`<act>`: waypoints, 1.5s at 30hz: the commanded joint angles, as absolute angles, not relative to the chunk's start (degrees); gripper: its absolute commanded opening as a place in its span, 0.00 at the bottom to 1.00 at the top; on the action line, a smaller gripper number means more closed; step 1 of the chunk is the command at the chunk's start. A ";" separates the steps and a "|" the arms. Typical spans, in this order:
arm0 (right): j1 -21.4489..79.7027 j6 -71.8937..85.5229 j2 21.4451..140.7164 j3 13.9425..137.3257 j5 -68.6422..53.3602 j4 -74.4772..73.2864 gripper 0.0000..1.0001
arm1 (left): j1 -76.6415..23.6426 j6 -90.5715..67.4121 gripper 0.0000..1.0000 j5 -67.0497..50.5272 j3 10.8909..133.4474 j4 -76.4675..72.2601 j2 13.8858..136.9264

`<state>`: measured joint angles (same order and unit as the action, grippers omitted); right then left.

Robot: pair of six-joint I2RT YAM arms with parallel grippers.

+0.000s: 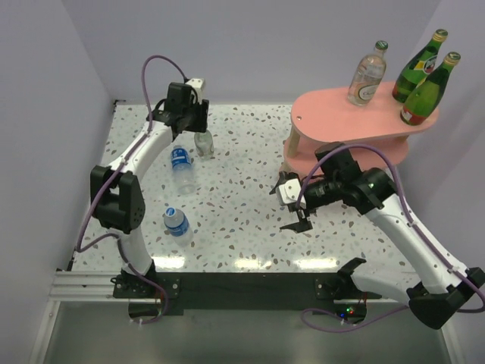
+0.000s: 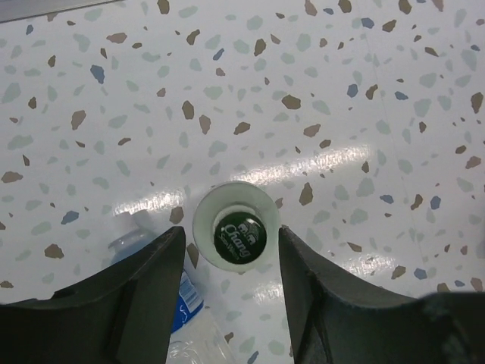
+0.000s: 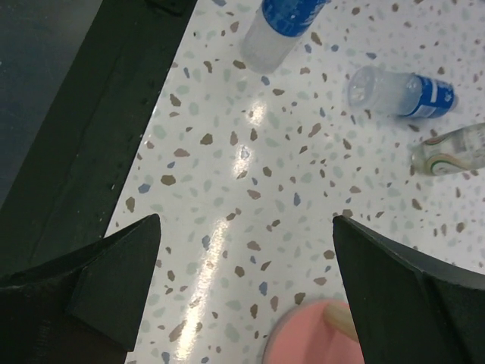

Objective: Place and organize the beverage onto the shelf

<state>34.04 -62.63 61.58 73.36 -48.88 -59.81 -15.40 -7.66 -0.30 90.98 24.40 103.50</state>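
Note:
A clear bottle with a dark green cap (image 2: 239, 236) stands upright on the table (image 1: 242, 220); in the top view the bottle (image 1: 204, 143) is at the back left. My left gripper (image 2: 231, 232) hangs over it, open, one finger on each side with narrow gaps. A blue-label bottle (image 1: 182, 168) lies just beside it, and another blue-label bottle (image 1: 176, 221) sits nearer the front. The pink shelf (image 1: 333, 106) holds a clear green-capped bottle (image 1: 367, 73) and two dark green bottles (image 1: 419, 67) (image 1: 430, 89) on its top tier. My right gripper (image 1: 288, 205) is wide open and empty, left of the shelf.
White walls close in the back and both sides. A black rail (image 1: 250, 284) runs along the front edge by the arm bases. In the right wrist view a pink shelf edge (image 3: 303, 341) shows just below the open gripper (image 3: 244, 224).

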 commanded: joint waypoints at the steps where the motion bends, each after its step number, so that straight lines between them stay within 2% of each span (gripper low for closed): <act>1: 34.80 -59.52 61.44 70.58 -46.50 -55.64 0.98 | -15.20 -5.45 0.56 3.60 97.72 28.56 107.48; 10: 34.98 -54.67 61.61 66.89 -44.65 -49.92 0.98 | -16.87 -3.69 0.49 5.71 102.92 32.08 112.59; 12: 35.07 -54.23 61.96 66.71 -44.30 -49.22 0.98 | -17.23 -3.69 0.39 5.10 103.36 32.34 113.03; 13: 34.98 -53.62 62.14 66.71 -44.04 -48.70 0.98 | -17.31 -3.69 0.27 5.01 103.79 32.69 113.11; 15: 35.24 -52.91 62.40 66.71 -43.68 -48.17 0.98 | -17.58 -3.95 0.13 4.92 104.32 33.66 112.85; 16: 35.42 -52.04 62.40 66.62 -43.33 -47.56 0.97 | -17.75 -4.04 0.00 4.92 104.24 33.84 112.50; 21: 36.21 -46.95 63.19 66.09 -42.10 -44.74 0.98 | -18.11 -5.62 0.00 2.03 100.73 34.45 105.83; 25: 37.53 -40.27 64.51 64.60 -39.03 -38.43 0.98 | -18.81 -9.75 0.00 -6.31 94.67 34.37 98.19; 34: 45.87 -26.12 72.41 63.99 -23.48 -25.25 0.99 | -22.85 -24.06 0.00 -18.01 78.07 28.57 81.50; 42: 49.48 -6.80 80.06 64.07 -7.58 -11.87 0.99 | -24.43 -30.76 0.00 -23.64 74.09 23.91 76.47; 45: 49.92 -4.31 81.64 64.42 -2.29 -9.58 0.99 | -24.43 -32.08 0.00 -25.13 73.30 23.29 75.32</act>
